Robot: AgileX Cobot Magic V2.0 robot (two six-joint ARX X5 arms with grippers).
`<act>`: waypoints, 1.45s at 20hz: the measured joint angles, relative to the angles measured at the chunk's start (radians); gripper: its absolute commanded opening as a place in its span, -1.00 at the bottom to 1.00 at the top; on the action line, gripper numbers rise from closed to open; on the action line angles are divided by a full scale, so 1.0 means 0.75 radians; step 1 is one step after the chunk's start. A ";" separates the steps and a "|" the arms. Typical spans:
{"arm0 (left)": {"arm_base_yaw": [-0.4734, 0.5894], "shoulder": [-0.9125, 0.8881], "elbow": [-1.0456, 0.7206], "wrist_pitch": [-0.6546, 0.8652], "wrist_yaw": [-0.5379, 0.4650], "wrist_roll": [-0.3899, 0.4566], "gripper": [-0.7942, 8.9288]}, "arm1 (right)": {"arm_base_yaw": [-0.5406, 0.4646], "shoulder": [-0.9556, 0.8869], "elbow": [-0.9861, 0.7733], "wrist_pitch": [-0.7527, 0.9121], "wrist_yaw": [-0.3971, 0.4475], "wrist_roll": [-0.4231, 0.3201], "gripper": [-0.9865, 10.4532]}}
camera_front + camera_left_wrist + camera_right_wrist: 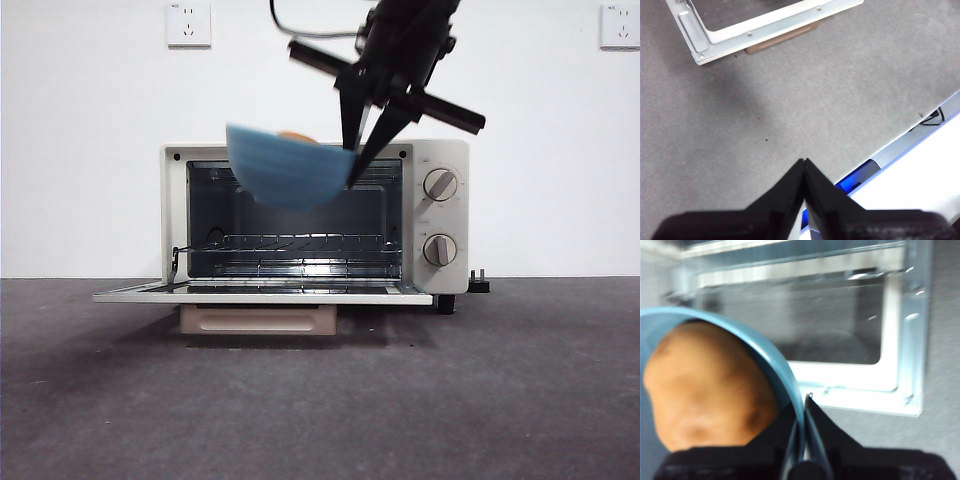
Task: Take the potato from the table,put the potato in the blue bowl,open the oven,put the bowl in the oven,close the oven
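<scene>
The potato [705, 390] is carried inside the bowl [288, 165], whose rim is clamped between the jaws of the right tool [357, 152], so that the bowl hangs tilted beside that tool, in the air before the open oven [420, 215] and above its lowered door [262, 295]. In the front view only an orange sliver of potato is shown over the rim, whereas most of it is seen in the right wrist view. The left tool [804, 162], jaws pressed together on nothing, is seen only in its own view, above bare tabletop [805, 95] with the door's corner beyond it.
</scene>
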 measured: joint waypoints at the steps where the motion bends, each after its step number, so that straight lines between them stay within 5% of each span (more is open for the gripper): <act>1: 0.000 0.000 0.000 -0.001 0.000 0.001 -0.85 | -0.004 0.054 0.066 -0.049 0.005 0.012 -0.86; 6: 0.000 0.000 0.000 -0.034 0.000 0.001 -0.85 | -0.017 0.243 0.346 -0.200 0.019 0.166 -0.86; 15: 0.000 0.000 0.000 -0.036 0.000 0.001 -0.85 | -0.061 0.283 0.362 -0.087 0.054 0.521 -0.86; 29: 0.000 0.000 0.000 -0.028 0.000 0.001 -0.85 | -0.146 0.320 0.363 -0.070 0.100 0.598 -0.86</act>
